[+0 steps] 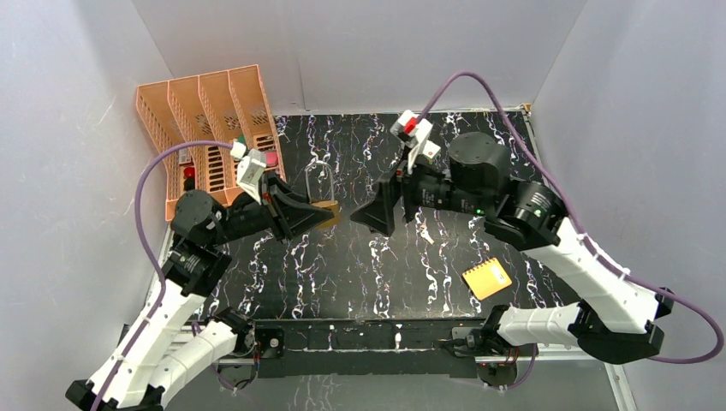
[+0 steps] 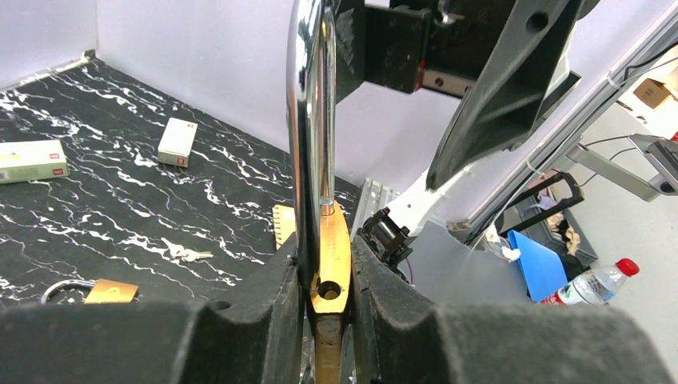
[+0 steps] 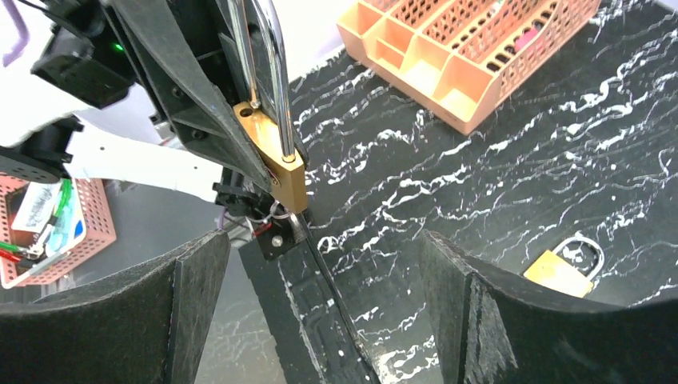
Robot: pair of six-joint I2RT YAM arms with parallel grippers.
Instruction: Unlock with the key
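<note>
While the left tool [image 2: 328, 276] clamps the raised padlock [image 2: 331, 240], the right tool [image 3: 320, 308] gapes empty; next, presumably, closing on the padlock too.

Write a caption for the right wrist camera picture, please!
Left gripper holds a brass padlock up in front of the open right gripper.

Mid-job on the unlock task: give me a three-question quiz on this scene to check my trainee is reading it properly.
1. True or false: the left gripper is shut on the brass padlock with the steel shackle.
2. The right gripper is: A open, empty; B shut, empty; C shut on a pen.
3. Fill in: the small silver key bunch lies on the black marble-patterned ____.
Key: 1 true; 2 A; 3 table.
</note>
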